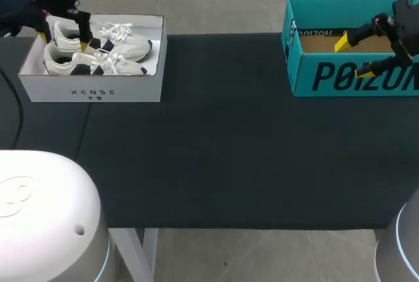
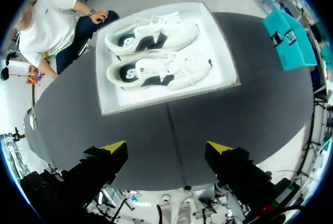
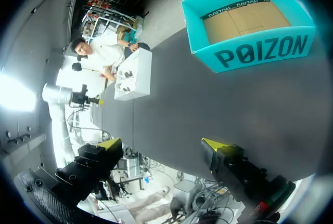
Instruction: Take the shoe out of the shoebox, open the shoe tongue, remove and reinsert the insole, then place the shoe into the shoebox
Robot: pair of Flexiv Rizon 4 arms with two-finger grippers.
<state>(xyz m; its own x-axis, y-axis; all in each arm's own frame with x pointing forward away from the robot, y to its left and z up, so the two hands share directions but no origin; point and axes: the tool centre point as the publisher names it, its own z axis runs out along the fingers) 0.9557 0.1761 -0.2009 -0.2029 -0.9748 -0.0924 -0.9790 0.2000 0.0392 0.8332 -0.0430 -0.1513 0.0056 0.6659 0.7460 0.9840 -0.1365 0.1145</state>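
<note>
— While both sneakers lie in the white shoebox [image 1: 91, 91], where exactly are they?

— Side by side on their soles, the far sneaker [image 1: 127, 46] and the near sneaker [image 1: 62, 65], heels toward my left and toes toward the teal box [image 1: 353, 78]. They are white with dark side panels and laced. The shoebox sits at the far left corner of the dark table [image 1: 229, 151].

— And the left gripper [image 1: 63, 40]?

— It hangs over the heel end of the pair. Its yellow-tipped fingers are spread wide with nothing between them. From its wrist camera the whole shoebox lies ahead of the fingers, clear of both tips.

— What about the other side?

— The teal box stands at the far right, well apart from the shoebox, showing only its bare brown cardboard floor. The right gripper [image 1: 353, 58] hovers over its near wall, fingers likewise wide apart and empty.
</note>
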